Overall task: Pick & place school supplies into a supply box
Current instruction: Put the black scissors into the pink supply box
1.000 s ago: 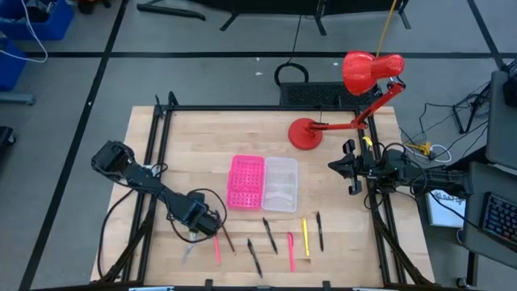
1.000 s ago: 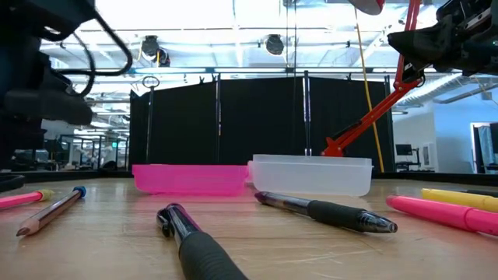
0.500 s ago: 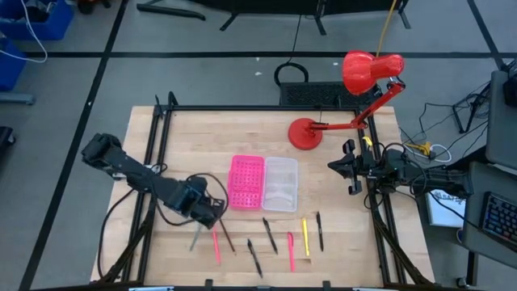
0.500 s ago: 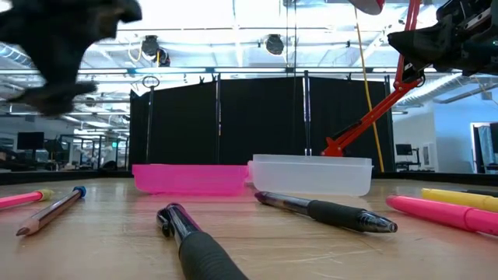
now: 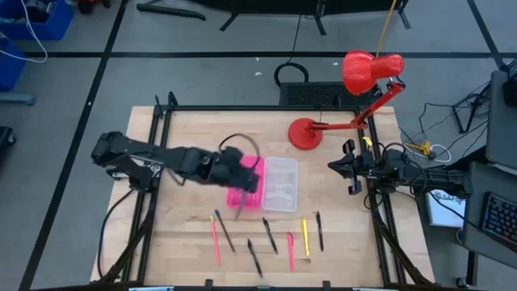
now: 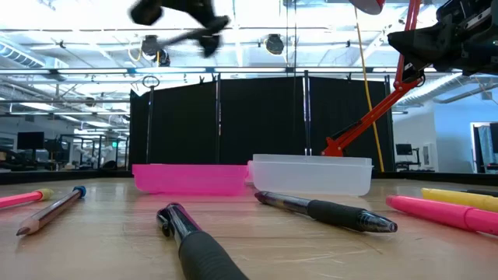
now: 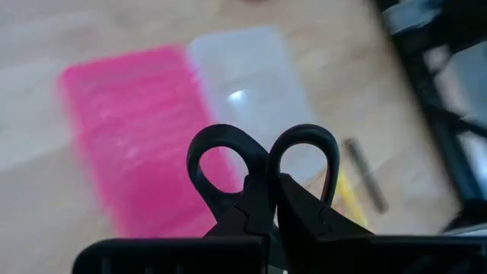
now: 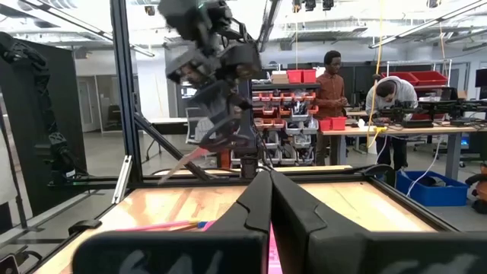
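Note:
My left gripper (image 5: pixel 246 179) hangs high over the pink half (image 5: pixel 245 194) of the supply box, shut on the black-handled scissors (image 7: pixel 266 156). It shows blurred at the top of the low view (image 6: pixel 183 15). The clear half (image 5: pixel 279 184) lies beside the pink one, toward the table's right. Several pens and pencils (image 5: pixel 270 234) lie flat on the wood near the table's near edge, pink, black and yellow. My right gripper (image 5: pixel 352 168) waits, shut, at the table's right edge, raised off the surface. My left gripper pinches the scissors between its two fingers (image 7: pixel 300 209) at the neck (image 7: pixel 262 173), just behind where the two handle loops meet. The loops (image 7: pixel 199 156) stick out past the fingertips. The scissors are lifted clear; a blurred grey streak (image 5: pixel 240 208) trails toward the near edge.
A red desk lamp stands on its round base (image 5: pixel 305 133) at the far right of the table, its head (image 5: pixel 371 71) beyond the far edge. Black frame rails run along the table's sides. Two persons (image 8: pixel 331 76) stand in the room behind.
My left gripper has risen from low at the table's near left and swung toward the far right, ending high over the pink half of the box. The scissors went with it, lifted clear of the table. The pens stayed put.

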Tool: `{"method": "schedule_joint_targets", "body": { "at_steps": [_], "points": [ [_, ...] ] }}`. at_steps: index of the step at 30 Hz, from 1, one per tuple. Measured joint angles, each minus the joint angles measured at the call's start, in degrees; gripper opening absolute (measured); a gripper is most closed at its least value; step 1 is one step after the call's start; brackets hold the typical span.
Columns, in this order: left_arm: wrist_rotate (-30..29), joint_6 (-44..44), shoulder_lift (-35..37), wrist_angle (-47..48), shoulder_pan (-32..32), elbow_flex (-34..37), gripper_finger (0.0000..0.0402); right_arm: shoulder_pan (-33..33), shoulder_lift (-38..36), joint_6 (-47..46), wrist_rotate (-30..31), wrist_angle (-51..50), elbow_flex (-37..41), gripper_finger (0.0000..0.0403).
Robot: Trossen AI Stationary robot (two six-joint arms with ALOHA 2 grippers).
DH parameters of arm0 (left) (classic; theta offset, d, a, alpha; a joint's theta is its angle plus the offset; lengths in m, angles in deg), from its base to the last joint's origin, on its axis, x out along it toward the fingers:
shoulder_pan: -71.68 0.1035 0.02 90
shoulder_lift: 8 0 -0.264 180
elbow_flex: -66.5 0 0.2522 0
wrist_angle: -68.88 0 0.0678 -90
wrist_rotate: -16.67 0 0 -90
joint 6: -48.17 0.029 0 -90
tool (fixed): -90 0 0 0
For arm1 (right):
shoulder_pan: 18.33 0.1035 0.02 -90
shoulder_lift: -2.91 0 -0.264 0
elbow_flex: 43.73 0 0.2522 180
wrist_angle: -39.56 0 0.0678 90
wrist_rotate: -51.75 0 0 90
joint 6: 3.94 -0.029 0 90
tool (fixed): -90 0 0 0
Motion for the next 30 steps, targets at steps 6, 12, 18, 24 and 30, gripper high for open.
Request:
{"method": "schedule_joint_targets", "body": {
  "at_steps": [6, 12, 18, 24, 30],
  "points": [
    [9.5, 7.1, -6.9, -13.4, 7.6, -0.1, 0.0011, 0.0, 0.0, 0.0, 0.0, 0.0, 0.0, 0.0000],
    [18.2, 10.9, -13.6, -22.5, 14.4, -0.1, 0.0011, 0.0, 0.0, 0.0, 0.0, 0.0, 0.0, 0.0000],
    [23.4, 14.8, -20.2, -22.2, 18.9, -6.3, 0.0011, 0.0, 0.0, 0.2, 0.1, 0.0, 0.0, 0.0000],
    [23.6, 19.0, -28.9, -9.7, 19.3, -20.9, 0.0011, 0.0, 0.0, 0.2, 0.1, 0.0, 0.0, 0.0000],
    [21.6, 16.5, -34.4, 2.2, 19.0, -28.3, 0.0011, 0.0, 0.0, 0.1, 0.0, 0.0, 0.0, 0.0000]
  ]
}}
